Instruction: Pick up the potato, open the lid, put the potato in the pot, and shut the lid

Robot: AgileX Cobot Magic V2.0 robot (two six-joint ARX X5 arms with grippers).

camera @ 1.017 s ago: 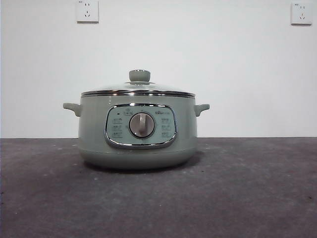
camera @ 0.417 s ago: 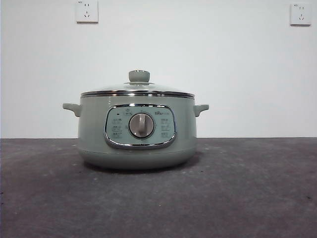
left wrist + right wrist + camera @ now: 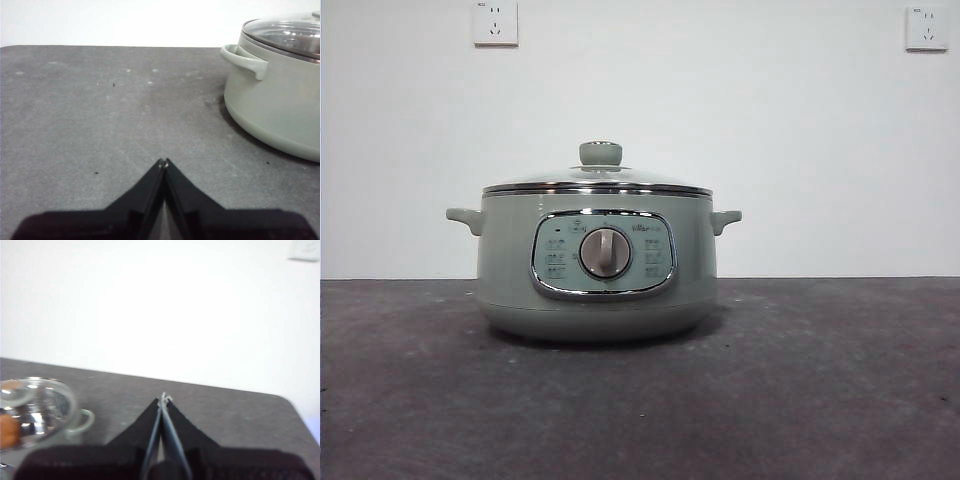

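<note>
The sage-green pot (image 3: 505,270) stands in the middle of the table. Its glass lid (image 3: 620,181) sits shut on the rim, with the green knob (image 3: 601,153) on top. My left gripper (image 3: 163,162) is shut and empty, low over the bare table beside the pot (image 3: 275,105) and its side handle (image 3: 245,60). My right gripper (image 3: 164,399) is shut and empty, raised above and beside the pot. In the right wrist view an orange-brown shape, the potato (image 3: 7,430), shows through the lid (image 3: 37,402), inside the pot. The potato is hidden in the front view.
The dark grey table (image 3: 820,380) runs to a white wall with two sockets (image 3: 495,22). Its rounded far corner shows in the right wrist view (image 3: 287,402). No arm shows in the front view.
</note>
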